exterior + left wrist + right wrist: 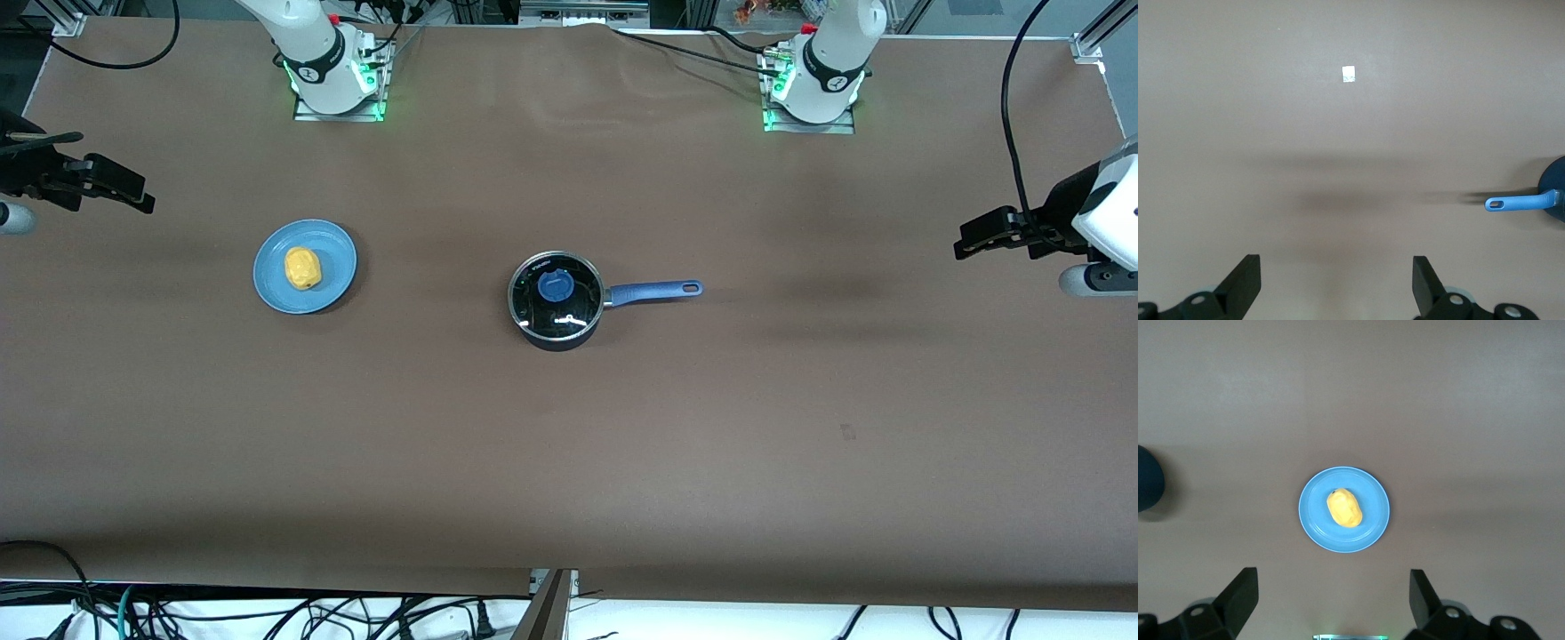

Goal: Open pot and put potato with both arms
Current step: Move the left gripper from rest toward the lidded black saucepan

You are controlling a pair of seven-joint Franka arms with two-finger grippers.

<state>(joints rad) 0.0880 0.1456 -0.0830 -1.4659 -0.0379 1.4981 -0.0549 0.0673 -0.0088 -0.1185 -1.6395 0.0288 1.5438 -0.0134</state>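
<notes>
The black pot (556,331) stands at the table's middle with its glass lid (542,311) on and the blue knob (556,286) on top. Its blue handle (653,291) points toward the left arm's end of the table. The yellow potato (302,268) lies on a light-blue plate (271,276) toward the right arm's end. My left gripper (969,244) is open and empty above bare table at its end; in the left wrist view (1337,280) the handle (1518,202) shows. My right gripper (133,191) is open and empty at its end; in the right wrist view (1333,593) the potato (1344,507) shows.
The two arm bases (333,71) (813,80) stand at the table edge farthest from the front camera. A small white scrap (1349,74) lies on the brown cloth near the left arm's end. Cables (267,613) hang under the edge nearest the front camera.
</notes>
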